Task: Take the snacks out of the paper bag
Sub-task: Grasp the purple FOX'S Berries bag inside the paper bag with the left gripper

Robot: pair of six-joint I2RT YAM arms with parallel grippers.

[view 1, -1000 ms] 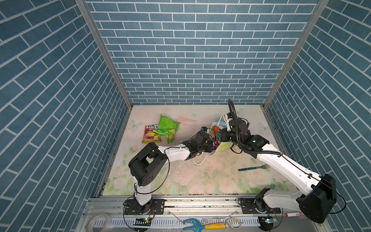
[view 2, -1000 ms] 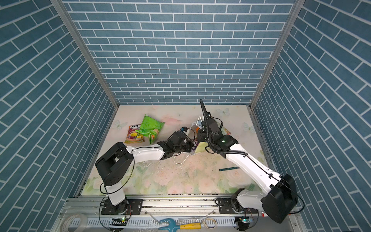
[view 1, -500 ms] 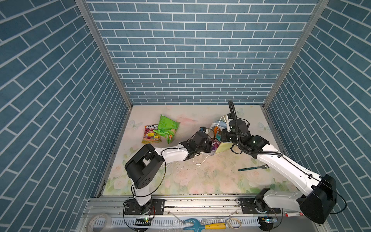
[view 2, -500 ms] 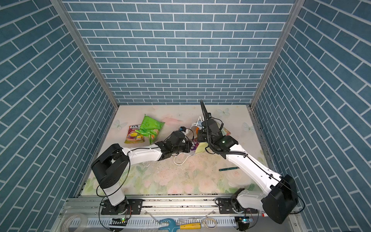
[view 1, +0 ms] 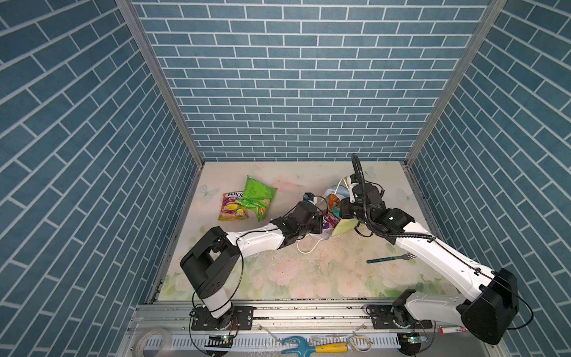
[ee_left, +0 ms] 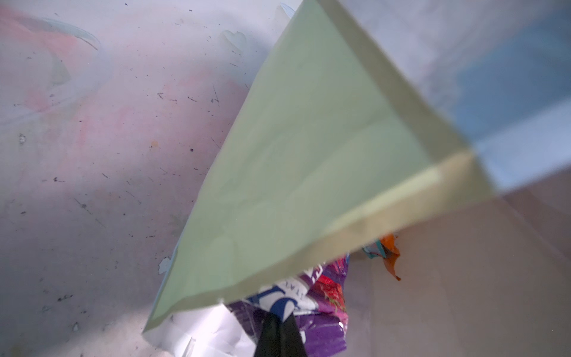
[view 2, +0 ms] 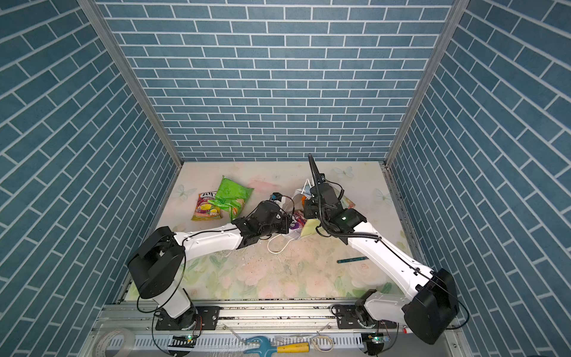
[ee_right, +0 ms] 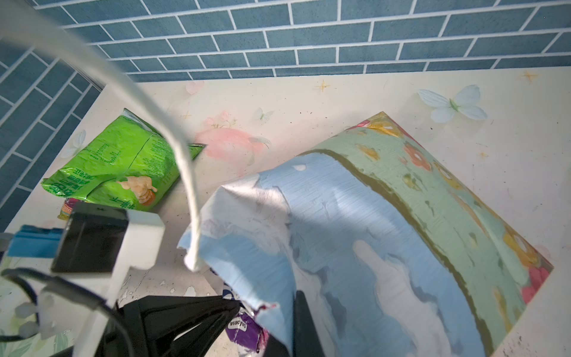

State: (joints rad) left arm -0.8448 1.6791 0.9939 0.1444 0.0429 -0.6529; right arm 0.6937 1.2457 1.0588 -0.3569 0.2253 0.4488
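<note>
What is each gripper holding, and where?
The left gripper pinches the purple packet by its edge, at the paper bag mouth; the right gripper grips the bag's rim.

Shows green chip bag (view 2: 232, 193) overlapping FOX'S packet (view 2: 205, 210) on worktop (view 2: 247, 278), left side. Finds left arm (view 2: 210, 242) and right arm (view 2: 389, 256) meeting at a tipped paper bag (view 2: 309, 229), purple packet (view 2: 296, 221) at its mouth, fork (view 2: 352, 260) lying well apart.

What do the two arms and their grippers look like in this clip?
The left arm and right arm have white link shells, black joint housings, black bases. The left gripper and right gripper are black. A ribbed black hose loops over the right arm, thin black wires trail the left, and a green light shows near the right wrist.
</note>
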